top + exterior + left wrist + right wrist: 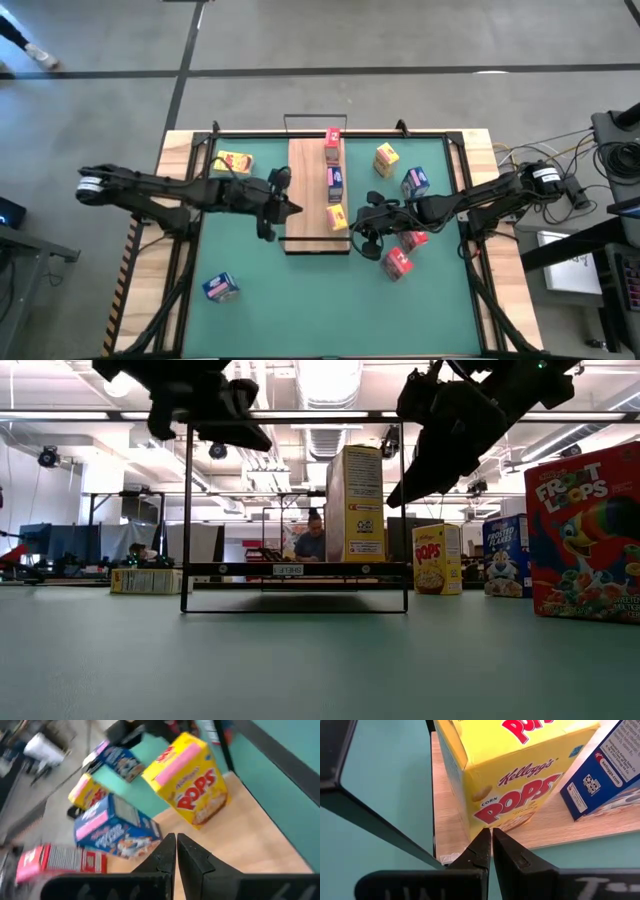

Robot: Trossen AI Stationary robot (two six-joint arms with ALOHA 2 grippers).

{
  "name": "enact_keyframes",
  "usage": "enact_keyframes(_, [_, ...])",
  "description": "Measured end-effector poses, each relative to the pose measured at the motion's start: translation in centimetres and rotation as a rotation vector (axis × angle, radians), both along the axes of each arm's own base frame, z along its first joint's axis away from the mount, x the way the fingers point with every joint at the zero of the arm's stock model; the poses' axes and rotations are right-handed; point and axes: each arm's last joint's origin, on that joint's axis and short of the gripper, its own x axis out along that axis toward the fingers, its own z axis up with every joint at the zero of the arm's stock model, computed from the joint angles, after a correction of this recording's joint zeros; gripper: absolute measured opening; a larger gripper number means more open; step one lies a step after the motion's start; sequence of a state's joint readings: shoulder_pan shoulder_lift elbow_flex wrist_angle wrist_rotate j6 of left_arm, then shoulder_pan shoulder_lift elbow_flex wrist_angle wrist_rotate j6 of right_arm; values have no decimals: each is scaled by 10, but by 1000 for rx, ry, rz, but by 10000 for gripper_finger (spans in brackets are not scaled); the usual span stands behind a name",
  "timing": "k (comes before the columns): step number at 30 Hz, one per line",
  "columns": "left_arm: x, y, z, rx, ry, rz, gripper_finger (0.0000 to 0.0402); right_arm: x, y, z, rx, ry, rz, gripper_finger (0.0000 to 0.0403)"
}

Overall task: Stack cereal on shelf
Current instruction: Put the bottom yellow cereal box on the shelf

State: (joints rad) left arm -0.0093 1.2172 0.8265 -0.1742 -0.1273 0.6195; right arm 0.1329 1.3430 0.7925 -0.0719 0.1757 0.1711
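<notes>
Looking down on your table, you have the shelf (305, 190) lying lengthwise near-to-far in the middle of the green mat (300, 290), its black wire frame (316, 118) showing at the far end. Three boxes sit in a row along the board's right half: a red box (332, 141) at the far end, a blue box (335, 183) in the middle, and a yellow Pops box (337, 217) toward the near end.

Your left gripper (290, 207) hovers at the board's left edge, fingers pinched together and holding nothing; from its wrist camera the closed fingertips (176, 851) point across the wood at that same yellow Pops box (187, 779). Your right gripper (357, 213) sits just to the right of the yellow box, jaws likewise shut and empty, its tips (490, 847) right up against the box face (512, 775); whether they touch it, you cannot tell.

Off the board, on the mat to the right, you have a yellow box (386, 157) and a blue one (415, 182) toward the far side, and two red boxes (398, 262) near the right arm. On the left, a yellow box (235, 161) lies toward the far corner and a blue box (220, 287) toward the near corner.
</notes>
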Motion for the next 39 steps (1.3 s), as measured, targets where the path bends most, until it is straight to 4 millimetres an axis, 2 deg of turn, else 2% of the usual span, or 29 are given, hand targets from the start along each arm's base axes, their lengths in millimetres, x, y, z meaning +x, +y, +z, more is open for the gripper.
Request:
enact_keyframes(6, [5, 21, -7, 162, 48, -126, 0, 0, 0, 0, 0, 0, 0, 9])
enact_keyframes(12, [13, 28, -12, 236, 22, -270, 0, 0, 0, 0, -4, -2, 3, 9])
enact_keyframes(22, [32, 31, -31, 229, 33, -279, 0, 0, 0, 0, -18, -3, 5, 9])
enact_keyframes(33, [37, 32, -28, 226, -36, -257, 0, 3, 0, 4, -65, -41, 47, 9])
enact_keyframes(39, [42, 32, -34, 221, -31, -255, 0, -1, -2, 2, -107, 0, 30, 9])
